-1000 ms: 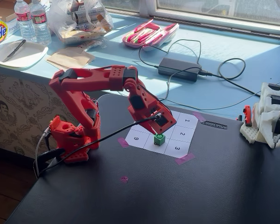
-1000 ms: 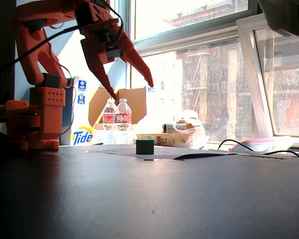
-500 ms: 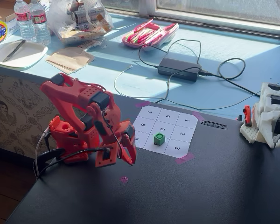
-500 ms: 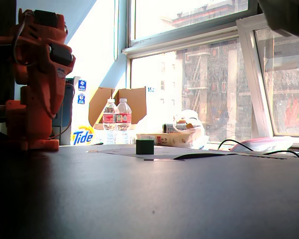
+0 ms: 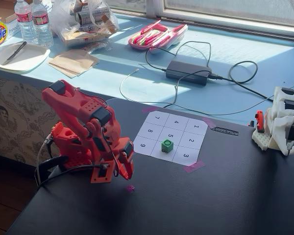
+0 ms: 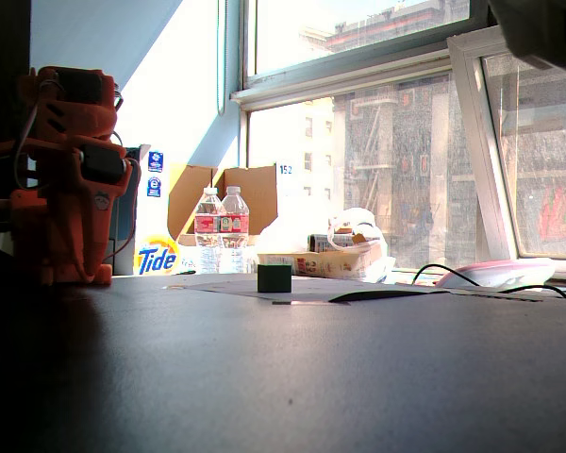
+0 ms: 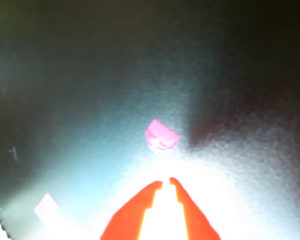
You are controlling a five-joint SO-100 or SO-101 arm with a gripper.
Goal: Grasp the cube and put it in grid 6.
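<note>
The tiny green cube point(image 5: 167, 145) stands on the numbered paper sheet, in the front-row cell between "9" and "3", below "5". That cell is grid 6 point(image 5: 162, 155), and the cube hides its digit. The cube shows as a dark block in the low fixed view point(image 6: 274, 277). The red arm point(image 5: 83, 132) is folded at the left, close beside the sheet. Its gripper point(image 5: 128, 172) points down at the black table, shut and empty. In the wrist view the red fingertips point(image 7: 166, 183) nearly touch, just behind a small pink scrap point(image 7: 161, 135).
A white and red arm point(image 5: 283, 122) sits at the right table edge. Behind the black table point(image 5: 196, 205), a blue surface holds a power brick point(image 5: 188, 72) with cables, bottles point(image 5: 33, 22), a plate and bags. Pink tape point(image 5: 193, 166) holds the sheet's corners.
</note>
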